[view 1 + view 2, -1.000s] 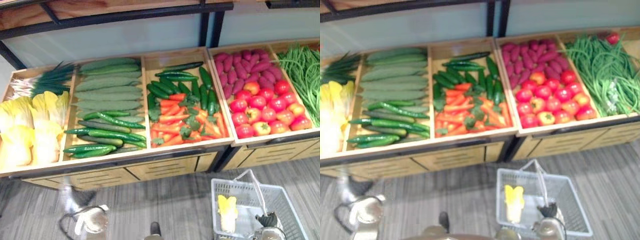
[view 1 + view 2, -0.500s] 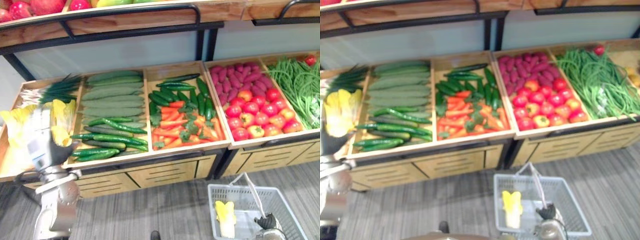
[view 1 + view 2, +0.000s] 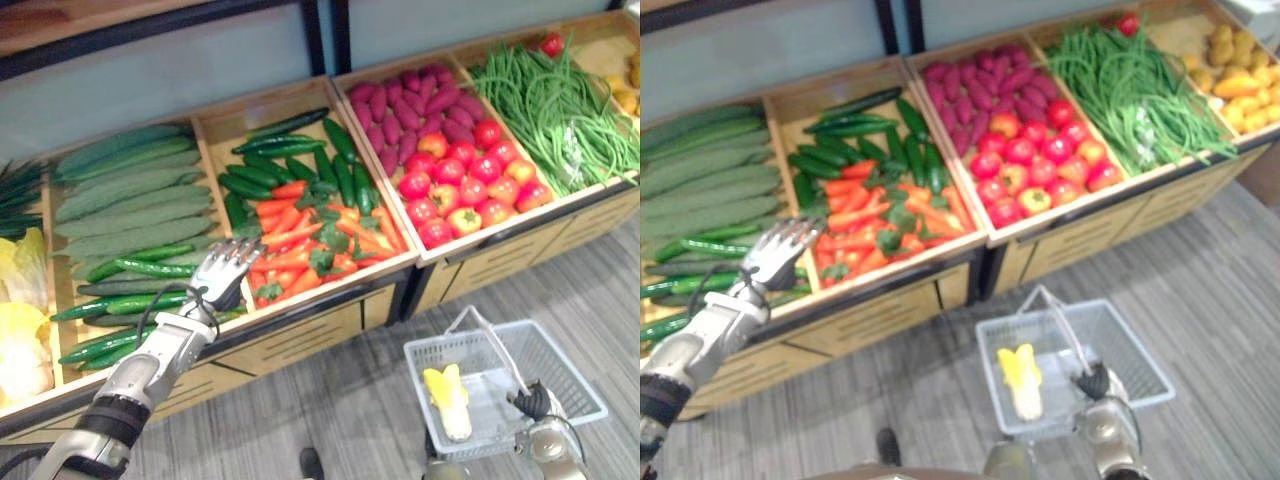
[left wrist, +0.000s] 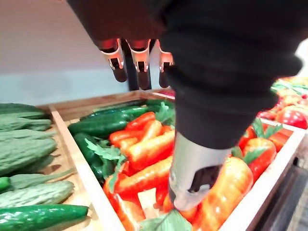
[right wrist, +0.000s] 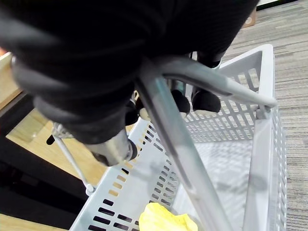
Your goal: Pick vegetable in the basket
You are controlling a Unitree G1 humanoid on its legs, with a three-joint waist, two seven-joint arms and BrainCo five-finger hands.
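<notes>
Grey striped carpet floor (image 3: 330,400), wooden surface (image 3: 300,335) with slatted front panels (partitioned into bins), pale blue-grey back wall (image 3: 180,75), black metal posts (image 3: 316,40).

The silver-fingered left hand (image 3: 225,272) has moved past the pale yellow cabbages (image 3: 20,340). It is now reaching, fingers straight and spread, over the front of the wooden counter (image 3: 300,338), between the slim dark green cucumbers (image 3: 140,266) and the orange carrots (image 3: 300,226). The head camera is swinging right, bringing yellow rounded vegetables (image 3: 1230,60) into view.
</notes>
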